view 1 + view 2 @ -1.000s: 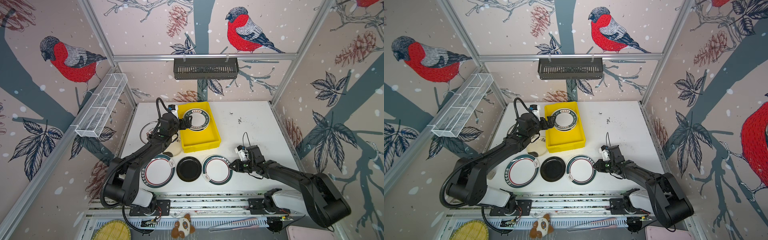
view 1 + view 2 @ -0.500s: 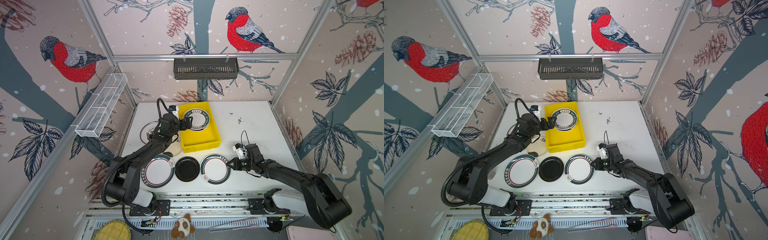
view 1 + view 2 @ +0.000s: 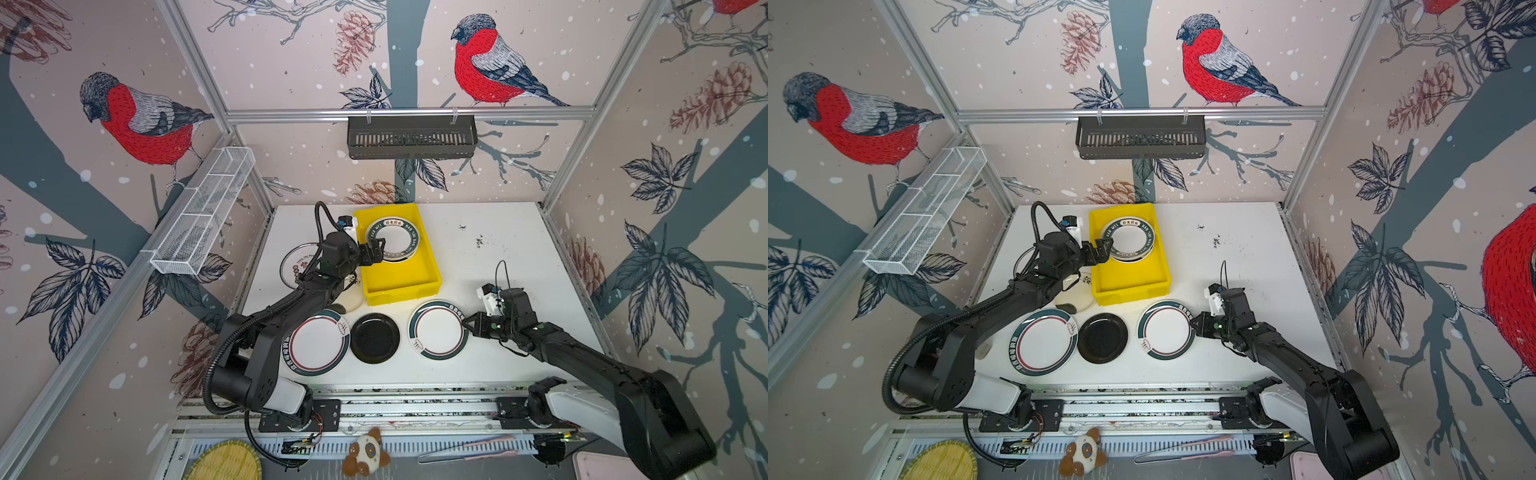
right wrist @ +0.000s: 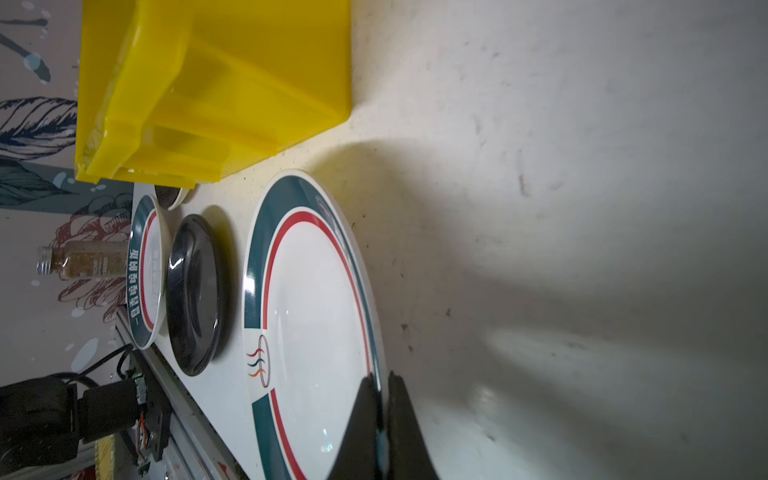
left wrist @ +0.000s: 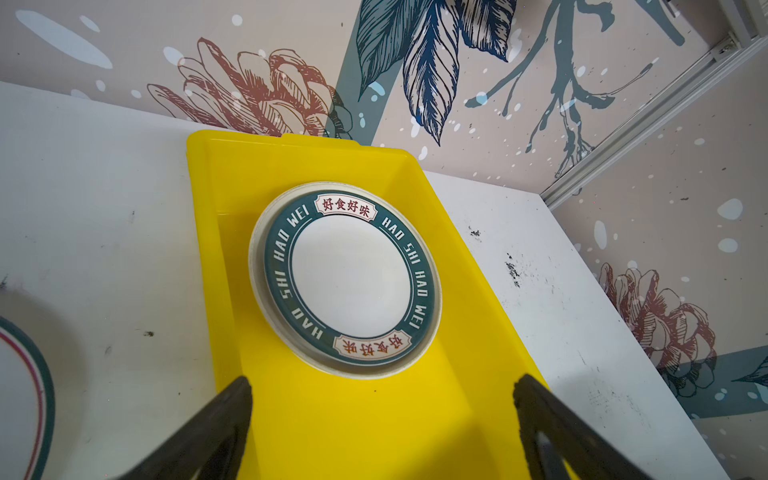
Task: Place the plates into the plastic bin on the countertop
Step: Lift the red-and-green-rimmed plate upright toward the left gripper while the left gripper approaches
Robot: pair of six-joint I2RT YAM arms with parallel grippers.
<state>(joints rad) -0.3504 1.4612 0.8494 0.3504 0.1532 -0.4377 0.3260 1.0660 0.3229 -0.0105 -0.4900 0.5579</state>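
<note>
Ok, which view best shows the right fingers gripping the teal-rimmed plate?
Right wrist view: the right gripper has its fingers shut on the teal-rimmed plate, close up. Both top views show the gripper at its edge, too small to judge. Left wrist view doesn't show it.

The tabletop (image 3: 498,257) is enclosed on three sides by panels (image 3: 291,166) papered with red-breasted birds (image 3: 486,62), pine cones (image 3: 353,45) and dark leaves (image 3: 660,178) on pale pink. The panels are framed by aluminium rails (image 3: 291,114). A black slotted basket (image 3: 411,137) is hung above the far edge, a white wire basket (image 3: 203,212) along the left edge.
</note>
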